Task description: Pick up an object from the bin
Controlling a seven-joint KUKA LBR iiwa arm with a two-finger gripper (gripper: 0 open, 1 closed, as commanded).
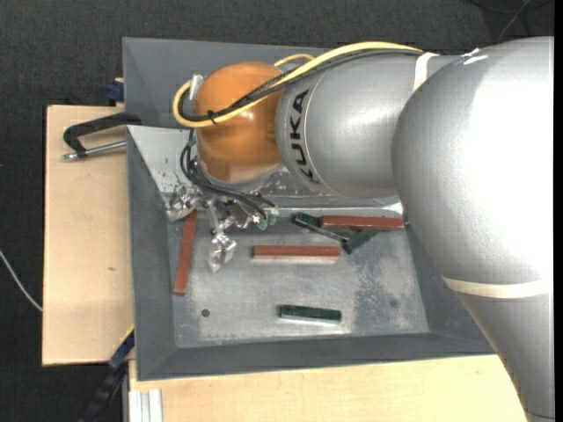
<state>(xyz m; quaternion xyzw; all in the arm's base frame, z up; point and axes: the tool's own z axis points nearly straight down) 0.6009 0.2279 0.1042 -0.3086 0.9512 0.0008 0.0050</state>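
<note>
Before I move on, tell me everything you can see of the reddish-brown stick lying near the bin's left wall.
The reddish-brown stick is long, thin and straight, with a matt surface like painted wood or plastic; I cannot tell which. It lies flat on the floor of the grey bin, nearly parallel to the left wall, with its far end leaning slightly right. That far end comes up beside the end effector; whether they touch cannot be told. Nothing lies on the stick.

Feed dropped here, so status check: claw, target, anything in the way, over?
Claw down in the grey metal bin, view-left part. Nearest: long red-brown flat stick, just view-left of it. Second red-brown stick close on its other side.
</note>
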